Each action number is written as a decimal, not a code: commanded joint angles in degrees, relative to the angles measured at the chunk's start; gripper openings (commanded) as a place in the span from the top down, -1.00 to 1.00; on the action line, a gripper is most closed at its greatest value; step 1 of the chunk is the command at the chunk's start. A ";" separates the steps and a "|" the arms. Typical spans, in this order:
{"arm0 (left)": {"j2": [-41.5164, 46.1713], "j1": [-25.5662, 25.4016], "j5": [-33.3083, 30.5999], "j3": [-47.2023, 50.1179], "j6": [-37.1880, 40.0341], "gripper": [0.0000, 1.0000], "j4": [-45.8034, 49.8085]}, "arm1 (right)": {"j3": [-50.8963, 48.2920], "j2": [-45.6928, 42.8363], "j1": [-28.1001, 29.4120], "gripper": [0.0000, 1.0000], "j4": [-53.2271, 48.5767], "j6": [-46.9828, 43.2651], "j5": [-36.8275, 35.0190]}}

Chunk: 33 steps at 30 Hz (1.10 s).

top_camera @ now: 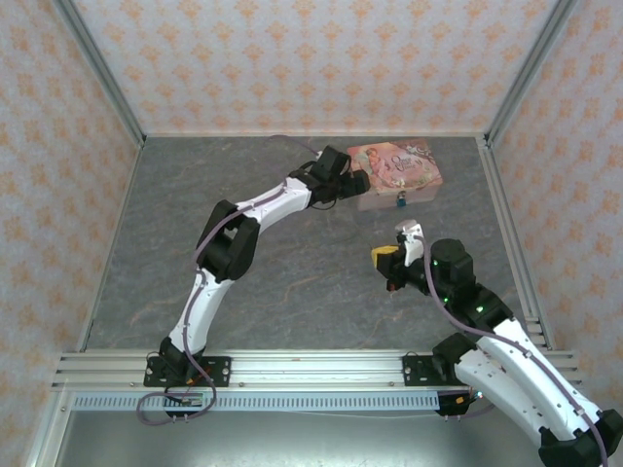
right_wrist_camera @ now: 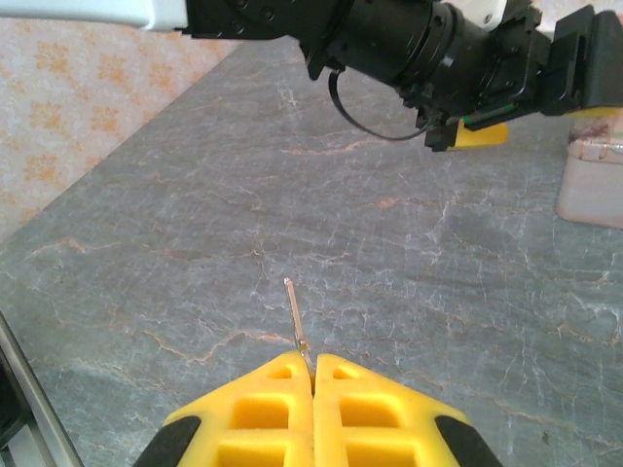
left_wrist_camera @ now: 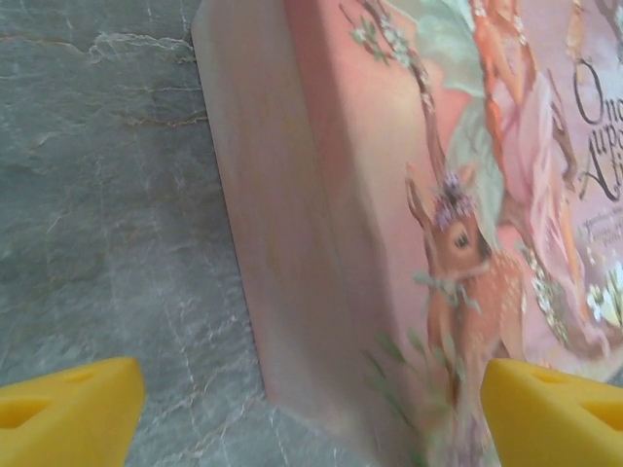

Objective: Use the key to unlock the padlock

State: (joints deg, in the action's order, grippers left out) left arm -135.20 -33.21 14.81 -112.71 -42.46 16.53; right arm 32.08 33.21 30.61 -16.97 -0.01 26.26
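Observation:
The tiny blue-teal padlock hangs at the front edge of the flat pink illustrated box. My left gripper is at the box's left end. In the left wrist view the gripper is open, one yellow finger over the table and the other over the box's lid. My right gripper hovers in front of the box, apart from the padlock. Its yellow fingers are shut on the key, a thin pale sliver sticking out past the tips.
The grey marbled table lies between patterned walls. An aluminium rail runs along the near edge. The left arm's black wrist crosses the top of the right wrist view, with the box's end at the right.

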 commanded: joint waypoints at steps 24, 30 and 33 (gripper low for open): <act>11.35 2.88 -1.67 27.63 2.81 -0.64 -1.87 | -1.58 -2.28 0.17 1.00 -0.19 4.52 -11.81; 21.08 2.81 -4.10 43.16 2.47 -0.63 -5.73 | -1.66 -1.49 0.07 1.00 -0.23 4.40 -13.25; 26.80 2.89 -6.05 50.70 2.38 -0.63 -6.37 | -1.84 -0.63 -0.02 1.00 0.21 4.58 -12.71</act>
State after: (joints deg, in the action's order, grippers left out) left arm -109.32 -30.61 13.96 -69.69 -42.00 0.71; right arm 30.94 32.10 30.61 -17.17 3.88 14.57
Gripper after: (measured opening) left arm 0.818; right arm 0.048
